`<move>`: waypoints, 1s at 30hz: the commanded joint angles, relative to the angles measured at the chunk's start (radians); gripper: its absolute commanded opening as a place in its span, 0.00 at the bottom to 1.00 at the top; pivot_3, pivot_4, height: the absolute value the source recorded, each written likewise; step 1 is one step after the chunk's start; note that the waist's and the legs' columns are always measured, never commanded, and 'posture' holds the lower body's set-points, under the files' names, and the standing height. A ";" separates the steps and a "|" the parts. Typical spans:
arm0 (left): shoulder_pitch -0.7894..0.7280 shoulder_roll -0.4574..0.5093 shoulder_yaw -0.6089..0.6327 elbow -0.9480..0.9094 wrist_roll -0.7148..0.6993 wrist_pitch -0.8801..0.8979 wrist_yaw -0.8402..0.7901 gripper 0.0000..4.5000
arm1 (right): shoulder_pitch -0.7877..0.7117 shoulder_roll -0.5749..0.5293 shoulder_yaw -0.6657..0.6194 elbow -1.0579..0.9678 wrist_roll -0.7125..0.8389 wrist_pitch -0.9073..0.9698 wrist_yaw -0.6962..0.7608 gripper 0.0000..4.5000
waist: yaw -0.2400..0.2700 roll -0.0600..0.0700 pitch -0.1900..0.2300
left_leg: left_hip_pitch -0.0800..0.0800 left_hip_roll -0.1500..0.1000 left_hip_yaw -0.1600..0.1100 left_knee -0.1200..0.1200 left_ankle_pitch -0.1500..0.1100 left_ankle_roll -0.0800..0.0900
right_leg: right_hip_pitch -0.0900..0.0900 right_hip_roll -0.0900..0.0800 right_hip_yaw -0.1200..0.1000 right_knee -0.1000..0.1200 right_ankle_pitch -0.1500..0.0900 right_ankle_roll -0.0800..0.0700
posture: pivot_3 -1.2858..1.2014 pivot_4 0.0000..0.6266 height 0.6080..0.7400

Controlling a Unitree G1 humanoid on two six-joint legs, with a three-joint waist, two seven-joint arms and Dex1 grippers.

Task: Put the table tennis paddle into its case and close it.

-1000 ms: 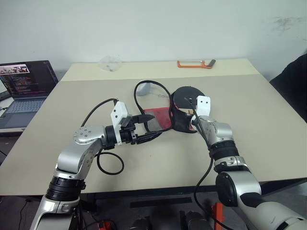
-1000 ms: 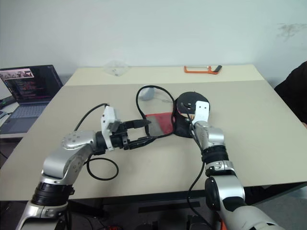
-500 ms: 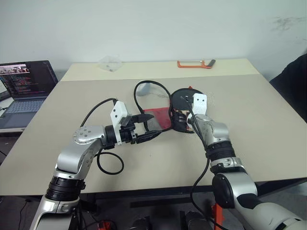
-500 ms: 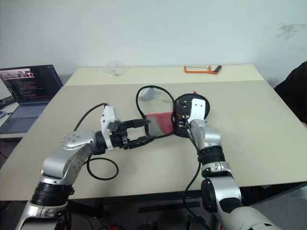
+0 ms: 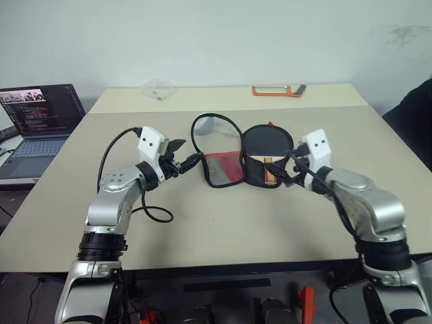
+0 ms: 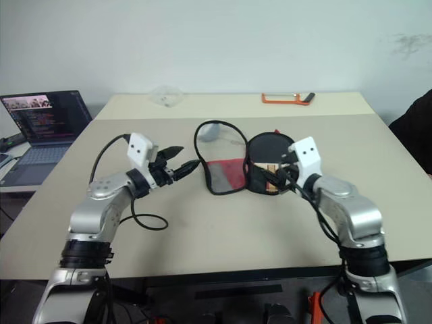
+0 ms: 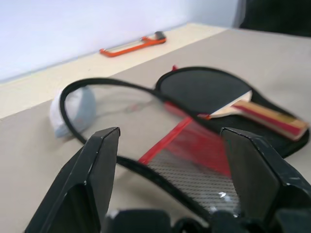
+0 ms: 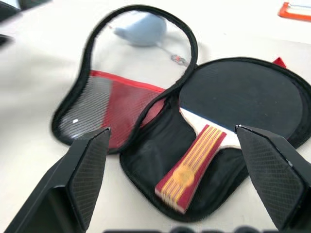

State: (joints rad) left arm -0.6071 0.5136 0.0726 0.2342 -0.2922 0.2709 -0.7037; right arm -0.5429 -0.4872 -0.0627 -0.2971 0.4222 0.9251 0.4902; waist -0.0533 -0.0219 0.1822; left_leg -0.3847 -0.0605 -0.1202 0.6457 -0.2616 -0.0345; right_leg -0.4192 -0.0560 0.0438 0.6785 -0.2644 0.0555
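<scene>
Black rubber of the paddle already lies inside the open half of the case, handle pointing toward six o'clock, and the mesh flap is spread flat at nine o'clock of it, so I judge that only folding this flap over and zipping is left. The right gripper hangs just at three o'clock of the case with fingers wide apart and empty. The left gripper, at nine o'clock near the flap edge, also has its fingers parted and holds nothing.

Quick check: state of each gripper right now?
Left gripper: open, holding nothing, near the case.
Right gripper: open, empty, by the table tennis paddle.
</scene>
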 commanded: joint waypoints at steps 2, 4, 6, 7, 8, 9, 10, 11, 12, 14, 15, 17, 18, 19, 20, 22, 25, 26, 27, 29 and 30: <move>-0.094 -0.018 -0.014 0.189 0.104 -0.086 0.097 0.42 | 0.001 -0.033 -0.077 -0.110 0.128 0.044 0.074 1.00 | 0.004 0.000 0.000 | 0.000 0.000 0.000 0.000 0.000 0.000 | 0.000 0.000 0.000 0.000 0.000 0.000 | 0.52 0.24 1.00; -0.146 -0.040 -0.019 0.312 0.140 -0.121 0.142 0.25 | 0.002 -0.046 -0.089 -0.139 0.177 0.062 0.100 1.00 | 0.007 -0.001 0.000 | 0.000 0.000 -0.001 0.001 0.000 0.000 | 0.000 0.000 -0.001 0.000 0.000 0.000 | 0.52 0.24 1.00; -0.196 -0.062 -0.027 0.426 0.170 -0.162 0.172 0.11 | 0.002 -0.057 -0.088 -0.153 0.201 0.070 0.112 1.00 | 0.009 -0.001 0.000 | 0.000 -0.001 -0.001 0.001 0.000 0.000 | 0.001 0.000 -0.001 0.000 0.000 0.000 | 0.52 0.24 1.00; -0.226 -0.075 -0.034 0.493 0.191 -0.183 0.198 0.02 | 0.003 -0.066 -0.083 -0.158 0.208 0.072 0.118 1.00 | 0.012 -0.001 0.000 | 0.000 -0.001 -0.001 0.001 0.000 0.000 | 0.001 -0.001 -0.001 0.000 0.000 0.000 | 0.52 0.24 1.00; -0.251 -0.084 -0.042 0.549 0.212 -0.206 0.216 0.01 | 0.005 -0.073 -0.078 -0.160 0.213 0.074 0.122 1.00 | 0.015 -0.001 0.000 | -0.001 -0.001 -0.001 0.001 0.000 0.000 | 0.001 -0.001 -0.001 0.000 0.000 0.000 | 0.52 0.24 1.00; -0.288 -0.098 -0.060 0.626 0.245 -0.231 0.242 0.01 | 0.010 -0.081 -0.070 -0.160 0.212 0.069 0.124 1.00 | 0.016 -0.002 0.000 | -0.001 -0.001 -0.001 0.001 0.000 0.000 | 0.001 -0.001 -0.002 -0.001 0.000 0.000 | 0.52 0.24 1.00; -0.313 -0.107 -0.071 0.682 0.268 -0.251 0.259 0.01 | 0.013 -0.086 -0.065 -0.160 0.212 0.066 0.124 1.00 | 0.019 -0.002 0.000 | -0.001 -0.001 -0.001 0.001 0.000 0.000 | 0.000 -0.001 -0.002 -0.001 0.000 0.000 | 0.52 0.24 1.00; -0.337 -0.115 -0.078 0.732 0.283 -0.274 0.270 0.01 | 0.016 -0.089 -0.062 -0.159 0.211 0.063 0.122 1.00 | 0.021 -0.002 0.000 | -0.001 -0.001 -0.001 0.001 0.000 0.000 | 0.000 -0.001 -0.002 0.000 0.000 0.000 | 0.52 0.24 1.00; -0.361 -0.125 -0.081 0.782 0.293 -0.293 0.276 0.01 | 0.017 -0.092 -0.058 -0.159 0.209 0.059 0.120 1.00 | 0.021 -0.002 0.000 | -0.002 -0.001 -0.001 0.001 0.000 0.000 | 0.000 -0.001 -0.002 0.000 0.000 0.000 | 0.52 0.24 1.00; -0.396 -0.143 -0.077 0.848 0.301 -0.326 0.283 0.01 | 0.018 -0.093 -0.055 -0.159 0.209 0.056 0.117 1.00 | 0.021 -0.002 0.000 | -0.002 -0.001 -0.001 0.001 0.000 0.000 | 0.000 -0.001 -0.002 -0.001 0.000 0.000 | 0.52 0.24 1.00; -0.408 -0.148 -0.074 0.872 0.304 -0.341 0.283 0.01 | 0.018 -0.092 -0.054 -0.160 0.209 0.056 0.114 1.00 | 0.021 -0.002 0.000 | -0.002 -0.001 -0.001 0.001 0.000 0.000 | 0.000 -0.001 -0.002 -0.001 0.000 0.000 | 0.52 0.24 1.00; -0.446 -0.188 -0.057 0.923 0.285 -0.352 0.255 0.01 | 0.025 -0.091 -0.056 -0.162 0.206 0.055 0.106 1.00 | 0.022 -0.003 0.000 | -0.003 -0.001 -0.001 0.001 0.000 0.000 | -0.001 -0.001 -0.002 -0.001 0.000 0.000 | 0.52 0.24 1.00; -0.459 -0.206 -0.053 0.937 0.279 -0.358 0.236 0.01 | 0.031 -0.093 -0.058 -0.164 0.205 0.055 0.105 1.00 | 0.023 -0.003 0.000 | -0.003 -0.001 -0.001 0.001 0.000 0.000 | -0.001 -0.001 -0.002 -0.001 0.000 0.000 | 0.52 0.24 1.00; -0.470 -0.222 -0.048 0.943 0.272 -0.367 0.212 0.01 | 0.037 -0.098 -0.060 -0.166 0.204 0.054 0.104 1.00 | 0.024 -0.003 0.000 | -0.004 -0.002 -0.002 0.001 0.000 0.000 | -0.001 -0.001 -0.003 -0.001 0.000 0.000 | 0.52 0.24 1.00; -0.478 -0.235 -0.039 0.940 0.260 -0.373 0.181 0.01 | 0.043 -0.104 -0.064 -0.167 0.204 0.055 0.105 1.00 | 0.024 -0.003 0.000 | -0.005 -0.002 -0.002 0.002 0.000 0.000 | -0.001 -0.001 -0.003 -0.001 0.000 0.000 | 0.52 0.24 1.00; -0.491 -0.256 -0.026 0.917 0.235 -0.385 0.110 0.01 | 0.057 -0.120 -0.074 -0.166 0.202 0.054 0.107 1.00 | 0.024 -0.003 0.000 | -0.007 -0.002 -0.003 0.003 0.000 0.000 | -0.002 -0.001 -0.004 -0.001 0.000 0.000 | 0.52 0.24 1.00; -0.503 -0.301 -0.034 0.812 0.195 -0.387 -0.030 0.01 | 0.084 -0.166 -0.110 -0.146 0.197 0.049 0.114 1.00 | 0.024 -0.003 0.000 | -0.008 -0.002 -0.003 0.003 0.000 0.000 | -0.003 -0.002 -0.004 -0.001 0.000 0.000 | 0.52 0.24 1.00; -0.502 -0.309 -0.038 0.787 0.190 -0.383 -0.053 0.01 | 0.089 -0.176 -0.117 -0.141 0.197 0.047 0.113 1.00 | 0.024 -0.003 0.000 | -0.009 -0.002 -0.003 0.003 0.000 0.000 | -0.003 -0.002 -0.004 -0.001 0.000 0.000 | 0.52 0.24 1.00; -0.503 -0.324 -0.042 0.752 0.180 -0.371 -0.078 0.01 | 0.096 -0.185 -0.133 -0.132 0.198 0.047 0.110 1.00 | 0.024 -0.003 0.000 | -0.009 -0.002 -0.003 0.003 0.000 0.000 | -0.003 -0.001 -0.004 -0.001 0.000 0.000 | 0.52 0.24 1.00; -0.500 -0.348 -0.049 0.703 0.170 -0.350 -0.108 0.01 | 0.107 -0.196 -0.159 -0.123 0.203 0.052 0.104 1.00 | 0.023 -0.003 0.000 | -0.009 -0.002 -0.003 0.003 0.000 0.000 | -0.003 -0.001 -0.004 -0.001 0.000 0.000 | 0.52 0.24 1.00; -0.498 -0.363 -0.054 0.684 0.166 -0.339 -0.124 0.01 | 0.115 -0.204 -0.171 -0.121 0.205 0.054 0.103 1.00 | 0.022 -0.003 0.000 | -0.009 -0.002 -0.003 0.003 0.000 0.000 | -0.003 -0.001 -0.004 -0.001 0.000 0.000 | 0.52 0.24 1.00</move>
State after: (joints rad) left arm -1.0814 0.1583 0.0259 0.9757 -0.1044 -0.0764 -0.7992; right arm -0.4327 -0.6740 -0.1920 -0.4068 0.6145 0.9916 0.5919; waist -0.0308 -0.0249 0.1826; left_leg -0.3931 -0.0625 -0.1231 0.6488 -0.2615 -0.0347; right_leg -0.4219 -0.0574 0.0401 0.6778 -0.2642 0.0559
